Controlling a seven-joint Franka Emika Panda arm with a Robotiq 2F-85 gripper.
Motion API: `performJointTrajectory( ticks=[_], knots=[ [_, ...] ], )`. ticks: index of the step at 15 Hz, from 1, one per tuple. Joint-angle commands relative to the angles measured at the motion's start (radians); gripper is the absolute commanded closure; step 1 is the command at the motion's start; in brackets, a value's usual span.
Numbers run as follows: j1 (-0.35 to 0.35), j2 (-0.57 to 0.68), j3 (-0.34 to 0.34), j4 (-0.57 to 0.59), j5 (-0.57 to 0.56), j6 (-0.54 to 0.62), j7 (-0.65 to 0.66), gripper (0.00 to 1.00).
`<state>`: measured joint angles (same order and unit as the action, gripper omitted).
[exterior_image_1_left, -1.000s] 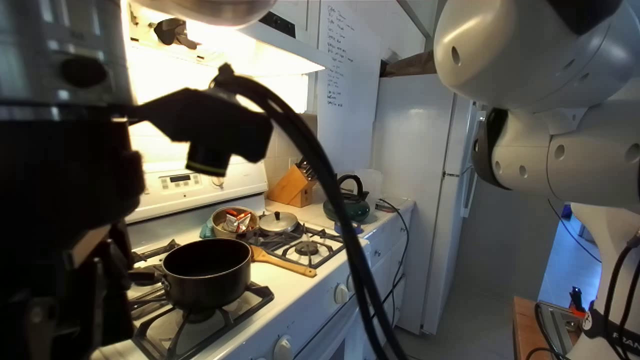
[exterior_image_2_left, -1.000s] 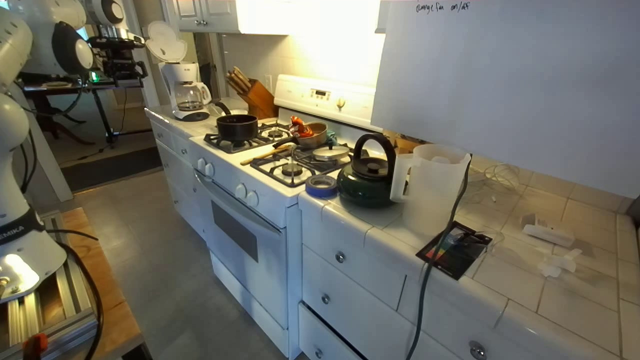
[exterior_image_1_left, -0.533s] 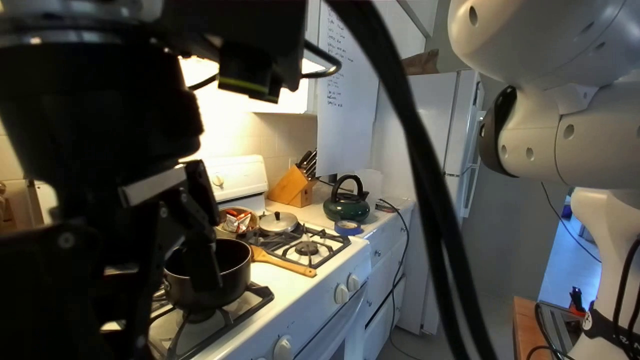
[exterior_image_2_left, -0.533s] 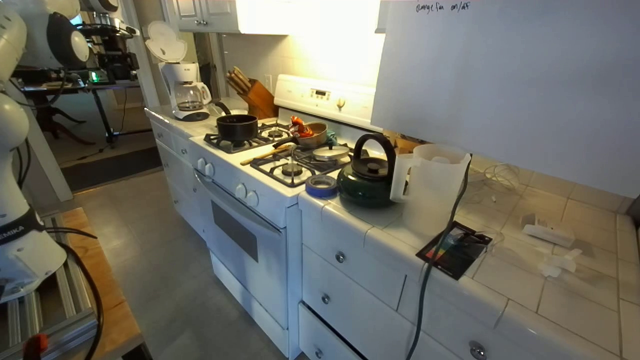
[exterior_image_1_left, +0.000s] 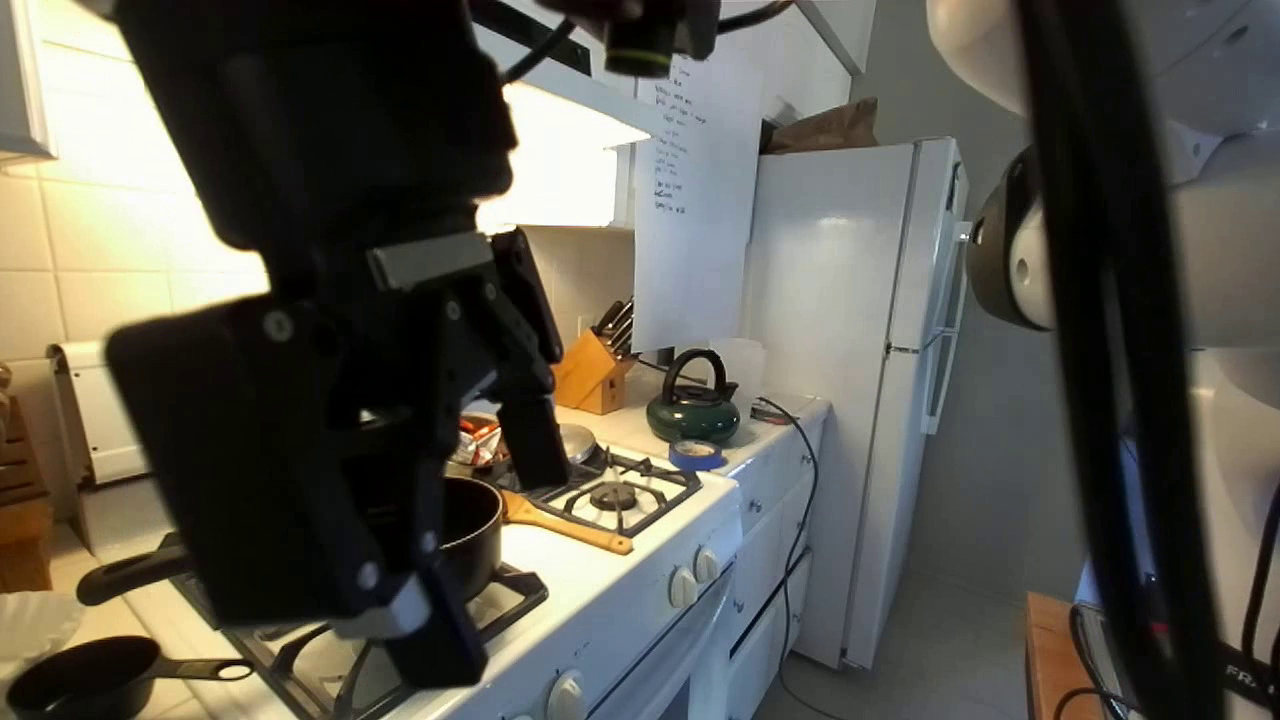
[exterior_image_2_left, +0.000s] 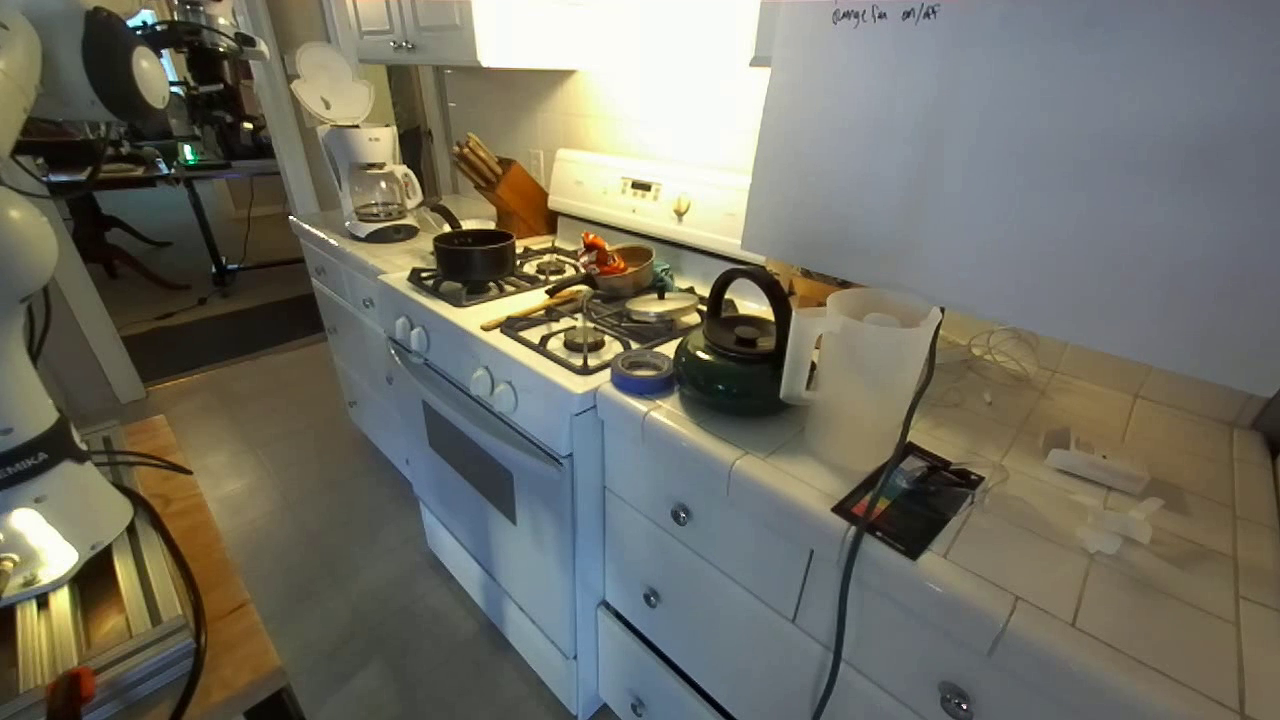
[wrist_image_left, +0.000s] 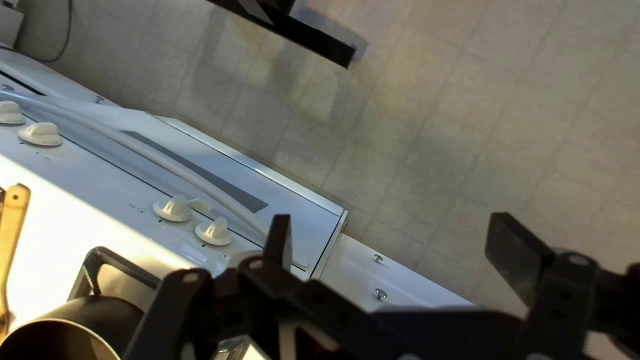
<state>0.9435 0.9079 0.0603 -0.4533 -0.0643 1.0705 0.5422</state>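
Note:
My black gripper (wrist_image_left: 397, 245) is open, with nothing between its fingers in the wrist view. The floor and a white drawer front with round knobs (wrist_image_left: 380, 294) show beyond the fingers. In an exterior view the gripper (exterior_image_1_left: 487, 540) hangs tilted in front of the stove and hides part of a black pot (exterior_image_1_left: 478, 530). The pot stands on a burner grate and also shows in the wrist view (wrist_image_left: 102, 312). The gripper appears nearer the camera than the pot; I see no contact. A wooden utensil (exterior_image_1_left: 570, 525) lies on the white stove top beside the pot.
A pan with red packets (exterior_image_2_left: 630, 270), a metal lid (exterior_image_2_left: 662, 306), a green kettle (exterior_image_2_left: 735, 370) and blue tape (exterior_image_2_left: 642, 372) stand beyond. A black measuring cup (exterior_image_1_left: 85, 675) is at lower left. A white pitcher (exterior_image_2_left: 865, 380) and coffee maker (exterior_image_2_left: 375, 180) flank the stove.
The gripper has swung into fuller view, moving right and tilting in an exterior view, uncovering the pot handle and measuring cup at left. The arm has shifted slightly. The kitchen objects have not moved.

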Motion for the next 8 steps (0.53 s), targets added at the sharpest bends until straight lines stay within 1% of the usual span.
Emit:
performJointTrajectory(
  ticks=[1, 5, 8],
  knots=[
    [0.026, -0.035, -0.025, -0.003, -0.046, -0.032, -0.122, 0.0],
    [0.039, -0.051, -0.037, 0.0, -0.078, -0.02, -0.23, 0.0],
    [0.043, -0.061, -0.041, -0.001, -0.09, -0.018, -0.259, 0.0]
  ],
)
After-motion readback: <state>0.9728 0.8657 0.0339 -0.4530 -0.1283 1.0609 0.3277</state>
